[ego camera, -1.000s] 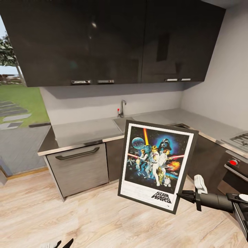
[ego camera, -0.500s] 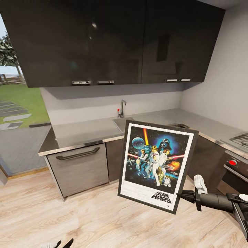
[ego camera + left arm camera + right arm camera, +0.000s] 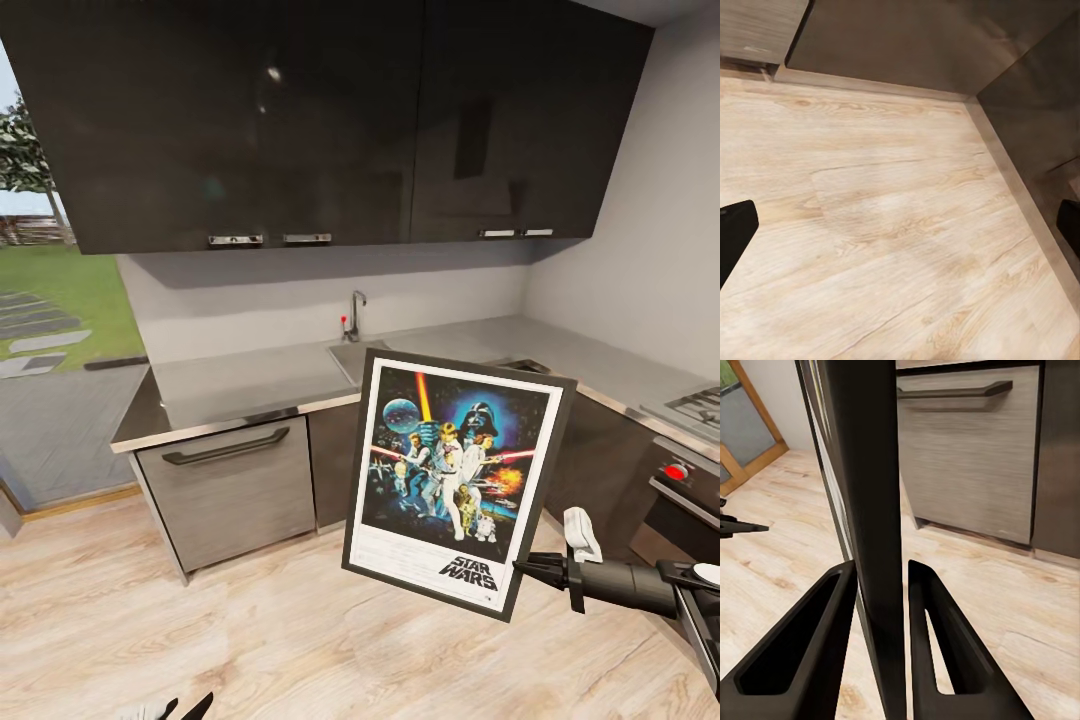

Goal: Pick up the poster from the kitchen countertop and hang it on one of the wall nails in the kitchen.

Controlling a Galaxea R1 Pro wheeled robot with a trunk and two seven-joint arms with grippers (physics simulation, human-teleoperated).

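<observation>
Head view has my right gripper clamped on the lower right edge of the upright Star Wars film poster with the thin black frame and white border. It's held up in the air in front of the kitchen, tilted a bit, picture side facing me, clear of the long matte grey surface with the shiny steel front edge. Behind it I can see the chrome tap by the built-in sink, glossy dark wall cabinets above, and a grey drawer front with a dark bar handle below.

From the right wrist cam, both black fingers sit tight against the frame's dark edge, one on each side, so that's a solid pinch.

My left gripper hangs low over the pale wood-plank floor. Left wrist cam shows its two black fingertips at opposite edges of the shot, spread wide, with nothing but floor between them.
</observation>
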